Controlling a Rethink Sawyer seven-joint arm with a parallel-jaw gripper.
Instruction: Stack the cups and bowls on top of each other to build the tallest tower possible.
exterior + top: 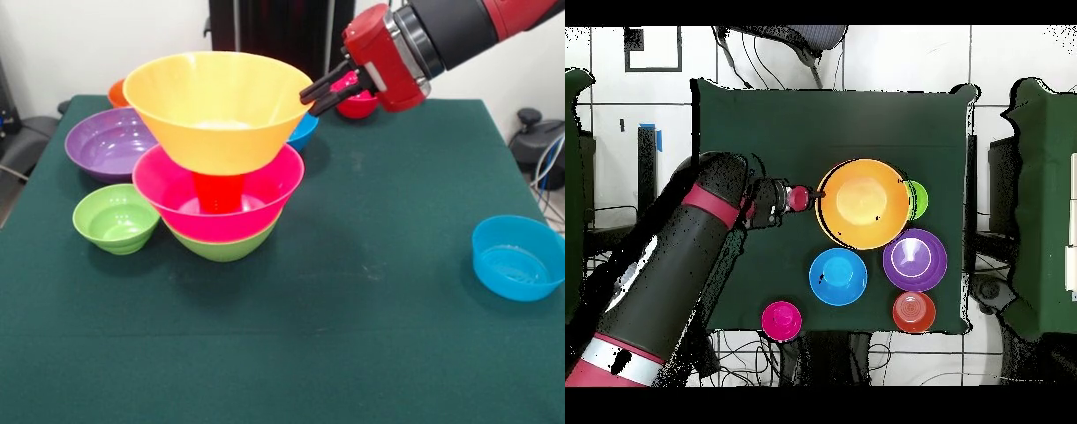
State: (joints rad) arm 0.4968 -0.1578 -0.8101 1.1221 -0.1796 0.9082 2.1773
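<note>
Item 1, the tower (221, 168): four pieces standing on the green-clothed table (353, 318), picture-left of centre in the front view. Lowest is a medium green bowl (222, 246). A large pink bowl (168, 190) nests in it. The orange cup (218, 192) stands upright inside the pink bowl. A large yellow bowl (216, 106) sits mouth-up on the cup and tops the stack. From overhead that yellow bowl (862, 203) covers everything beneath it.

Item 2, the gripper (309, 102): on the red and black arm (441, 35), it reaches in from the upper right of the front view and meets the tower at the yellow bowl's rim, on the side away from the small green bowl. It is not spread; whether it is pressed together or pinching the rim cannot be told. Overhead, the gripper (805, 197) lies against the same rim.

Item 3, loose bowls, placed from the tower in the front view:
- A small green bowl (115, 218) sits just beside its base at picture-left.
- A purple bowl (108, 143) is beside the tower at left, a little further back.
- A small orange bowl (117, 92) is behind the purple one, mostly hidden.
- A blue bowl (305, 132) sits close behind the tower at right, partly hidden.
- A small red bowl (360, 106) is further back at right, behind the gripper.
- A second blue bowl (517, 258) stands well apart toward the right edge.
</note>
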